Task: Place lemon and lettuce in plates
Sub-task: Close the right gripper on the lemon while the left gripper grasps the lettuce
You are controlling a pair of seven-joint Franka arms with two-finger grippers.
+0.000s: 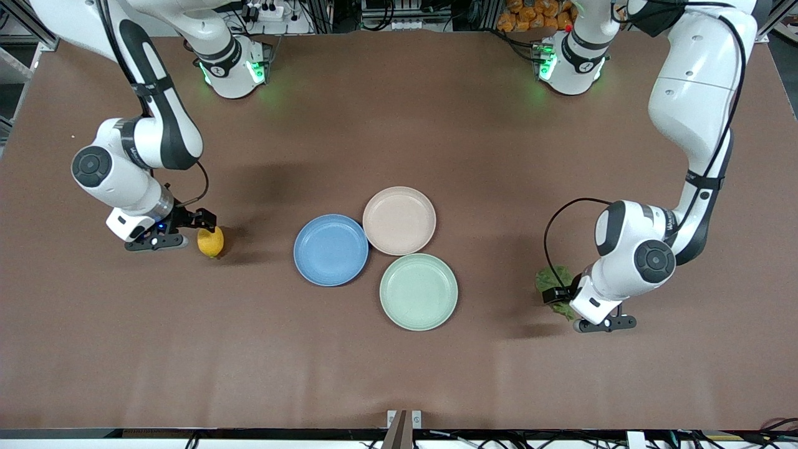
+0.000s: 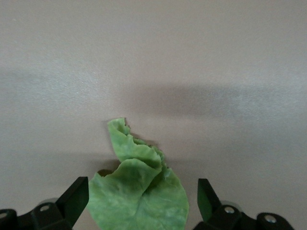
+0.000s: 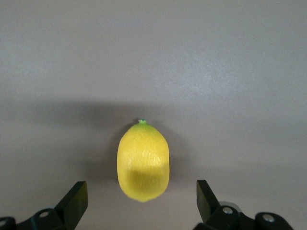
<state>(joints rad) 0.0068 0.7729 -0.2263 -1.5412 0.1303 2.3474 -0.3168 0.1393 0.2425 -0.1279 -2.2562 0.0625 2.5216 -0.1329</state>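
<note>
Lemon (image 1: 211,242) at mid-left and lettuce (image 1: 553,281) at lower right lie on the counter (image 1: 399,362), each between a spread, empty gripper: right gripper (image 3: 141,199), left gripper (image 2: 143,199). Blue plate (image 1: 330,250) and beige plate (image 1: 399,220), centre frame, sit unfilled; nothing placed yet.

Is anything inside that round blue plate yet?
Nothing: the round blue plate is bare, and none of it is covered. The small yellow lemon lies on the table by the open right gripper; the green lettuce leaf lies under the open left gripper.
</note>
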